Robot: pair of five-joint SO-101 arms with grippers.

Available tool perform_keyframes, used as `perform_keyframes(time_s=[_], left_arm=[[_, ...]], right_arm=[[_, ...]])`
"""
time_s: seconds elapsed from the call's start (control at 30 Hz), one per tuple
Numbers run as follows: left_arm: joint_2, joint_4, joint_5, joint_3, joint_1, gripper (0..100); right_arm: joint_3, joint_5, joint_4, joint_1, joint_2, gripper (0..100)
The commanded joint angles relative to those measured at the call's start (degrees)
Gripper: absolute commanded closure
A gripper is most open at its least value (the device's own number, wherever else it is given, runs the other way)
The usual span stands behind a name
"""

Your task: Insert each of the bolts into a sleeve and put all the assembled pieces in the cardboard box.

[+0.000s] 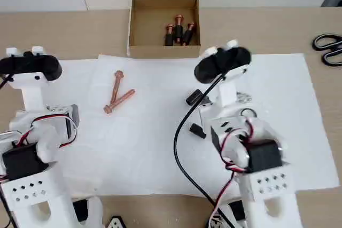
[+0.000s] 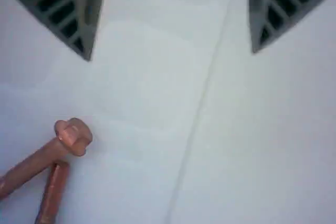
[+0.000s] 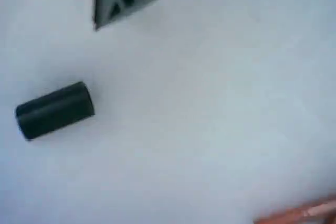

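A tan table (image 1: 80, 30) carries a broad white paper sheet (image 1: 155, 153), and everything can be placed from the cardboard box (image 1: 138, 25) at the sheet's far edge. Inside the box, toward its right wall, three assembled pieces (image 1: 179, 30) lie side by side, copper heads over black sleeves.

On the paper out from the box's left front corner, toward the arms, two bare bolts lie in a narrow V. One bolt (image 1: 117, 85) points its head at the box. The other bolt (image 1: 121, 100) slants with its head away from the box, just beside the first.

Out from the box's right front corner lies a black sleeve (image 1: 194, 98), on its side. A second sleeve (image 1: 197, 130) sits farther from the box on the same line.

The left gripper (image 2: 170, 51) hangs over the paper close to the bolts, farther from the box than they are, its claw spread wide with nothing in it. The right gripper (image 1: 220, 67) hovers over the paper, to the right of the sleeves; whether its claw is apart or together I cannot tell.

Scissors (image 1: 327, 49) rest well off to the box's right.
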Motion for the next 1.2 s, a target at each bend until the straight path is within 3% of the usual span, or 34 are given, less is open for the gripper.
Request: perform_keyframes(time_s=[0.0, 0.37, 0.53, 0.73, 0.97, 1.17], left_arm=[[-0.88, 1.76, -0.09, -2.77, -0.09, 82], [-0.88, 2.02, 2.99, -2.68, -0.09, 82], [-0.88, 2.11, 2.99, -2.51, -0.09, 82], [-0.88, 2.11, 3.08, -2.42, -0.09, 82], [-0.88, 3.34, 3.08, -2.42, -0.09, 82], [-1.76, 3.69, 3.08, -2.77, -0.35, 82]], right_arm=[[6.51, 0.62, -1.89, 0.31, -1.89, 81.6], [18.11, 1.23, -7.6, 4.79, -18.24, 81.8], [19.78, 10.02, -8.66, 5.58, -16.75, 81.9], [12.13, 10.29, -10.77, 6.55, -0.92, 81.9], [-9.76, 10.73, 0.22, 6.29, 23.96, 81.9], [-26.73, 21.89, 12.62, 5.58, 41.01, 81.9]])
